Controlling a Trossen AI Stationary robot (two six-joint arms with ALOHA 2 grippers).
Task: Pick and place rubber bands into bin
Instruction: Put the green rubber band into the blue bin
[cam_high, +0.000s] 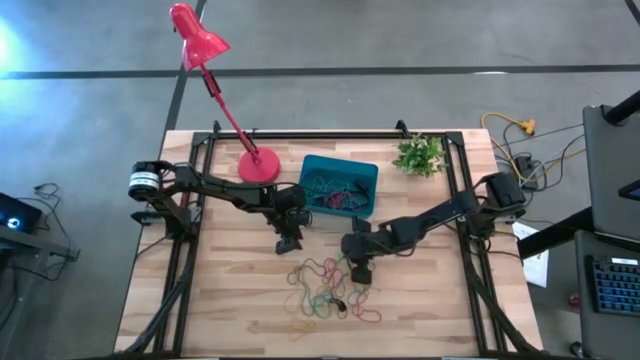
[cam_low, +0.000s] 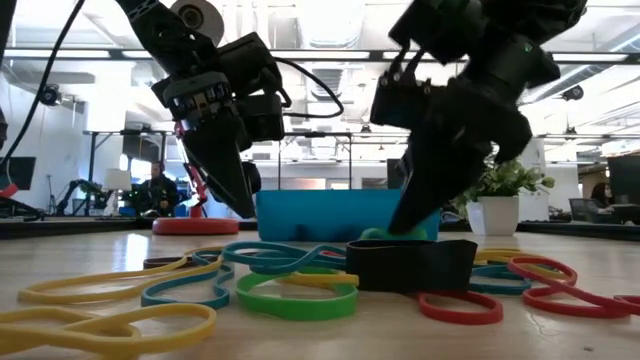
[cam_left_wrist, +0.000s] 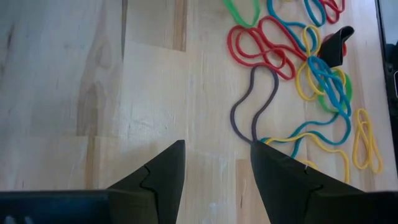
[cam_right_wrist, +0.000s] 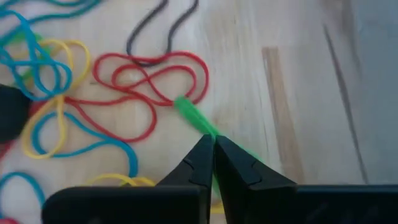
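Several rubber bands (cam_high: 328, 292) in red, yellow, teal, green and black lie in a loose pile on the wooden table; they also show in the low view (cam_low: 290, 285). The teal bin (cam_high: 312, 166) stands farther back with several bands inside. My right gripper (cam_right_wrist: 214, 142) is at the pile's far right edge (cam_high: 358, 272), shut on a green band. My left gripper (cam_left_wrist: 216, 149) is open and empty just off the pile's far left side (cam_high: 290, 243), with a dark grey band (cam_left_wrist: 252, 106) beside one fingertip. My right gripper pinches a green rubber band (cam_right_wrist: 208, 129) between its two fingertips. The fingers slant down at the table from the right side (cam_low: 405, 228). The band runs taut in a thin straight line from the fingers to its far end (cam_right_wrist: 182, 104), which lies against a red band (cam_right_wrist: 149, 81).
A red lamp base (cam_high: 259, 165) stands just left of the bin, its arm leaning off the far edge. A small potted plant (cam_high: 420, 155) stands at the far right. Black frame rails (cam_high: 195, 230) run along both sides of the table. A wide black band (cam_low: 410, 265) lies in the pile.
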